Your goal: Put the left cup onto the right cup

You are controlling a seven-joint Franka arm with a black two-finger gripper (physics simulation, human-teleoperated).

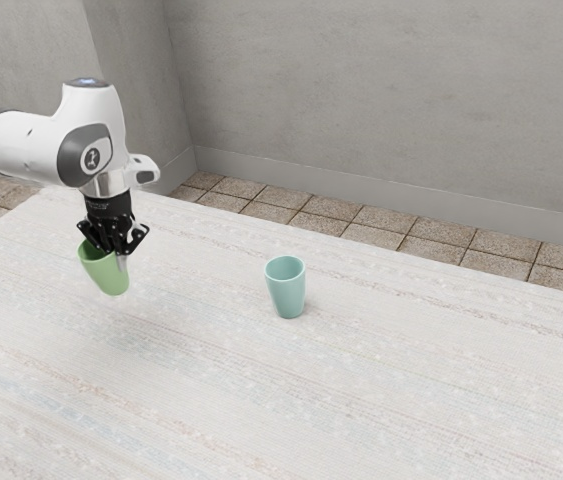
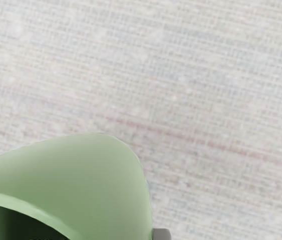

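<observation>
A green cup point(image 1: 106, 270) hangs tilted at the exterior view's left, a little above the table, with my black gripper point(image 1: 114, 256) shut on its rim. From the wrist the same green cup point(image 2: 70, 185) appears large and blurred just under my hand, over bare table. A pale teal cup point(image 1: 286, 286) stands upright on the table near the middle of the exterior view, well to the right of the held cup.
The pale woven tabletop point(image 1: 361, 400) stretches wide around both cups. Behind it lie a tiled floor point(image 1: 441, 235) and a grey wall point(image 1: 381, 90). The white arm point(image 1: 41, 145) comes in from the exterior view's left.
</observation>
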